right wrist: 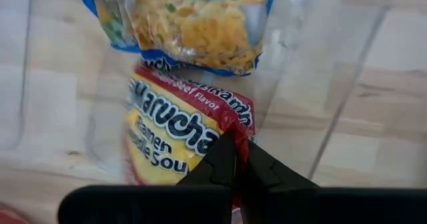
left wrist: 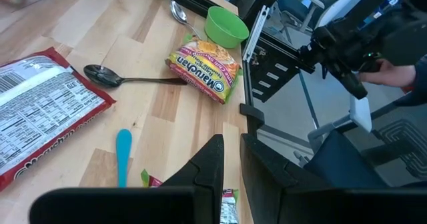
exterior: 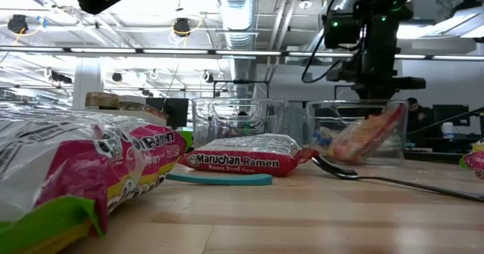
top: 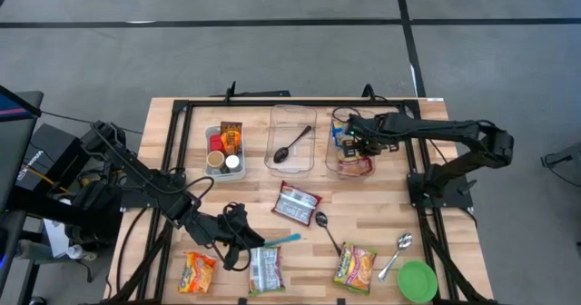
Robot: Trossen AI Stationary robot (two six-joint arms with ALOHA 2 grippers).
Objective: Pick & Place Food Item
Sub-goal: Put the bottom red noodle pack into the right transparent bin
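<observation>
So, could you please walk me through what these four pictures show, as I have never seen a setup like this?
Gladly. It is a robot with two dark arms at a wooden table, each ending in two fingers. One picture looks straight down, one looks level across the tabletop, and two come from cameras on the wrists.

On the table lie several ramen packets, spoons, a green bowl, a teal spoon and three clear bins.

The right gripper reaches into the right-hand clear bin, its fingers shut on a corner of a red Maruchan ramen packet; a blue packet lies in the same bin.

The left gripper sits over the table's near edge by another packet, nearly shut, and seems to hold nothing.
</observation>
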